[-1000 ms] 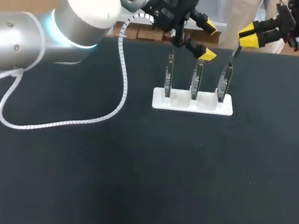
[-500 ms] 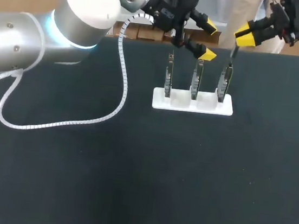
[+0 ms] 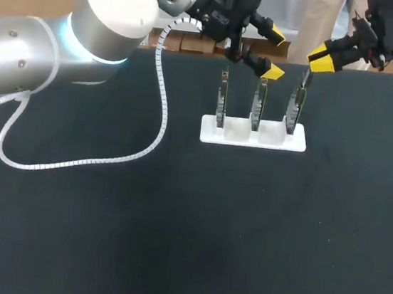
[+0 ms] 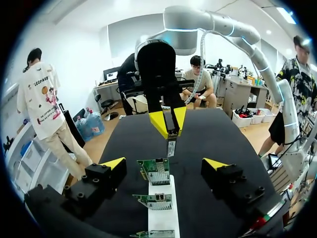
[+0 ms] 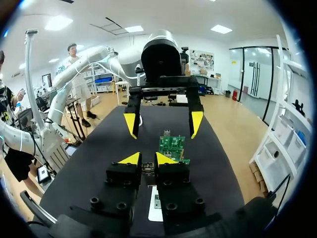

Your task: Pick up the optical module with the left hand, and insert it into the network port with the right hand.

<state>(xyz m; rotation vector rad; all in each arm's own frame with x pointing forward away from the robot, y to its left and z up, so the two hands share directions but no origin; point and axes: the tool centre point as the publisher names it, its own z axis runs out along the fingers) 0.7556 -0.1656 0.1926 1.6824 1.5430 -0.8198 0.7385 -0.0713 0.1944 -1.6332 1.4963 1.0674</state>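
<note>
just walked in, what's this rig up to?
The right gripper is shut on a small module and holds it right at the top of the end card, one of three circuit cards standing in a white rack. The module is not yet plugged in. I cannot tell whether it touches the card. The left gripper is open and empty, hanging over the middle card.
</note>
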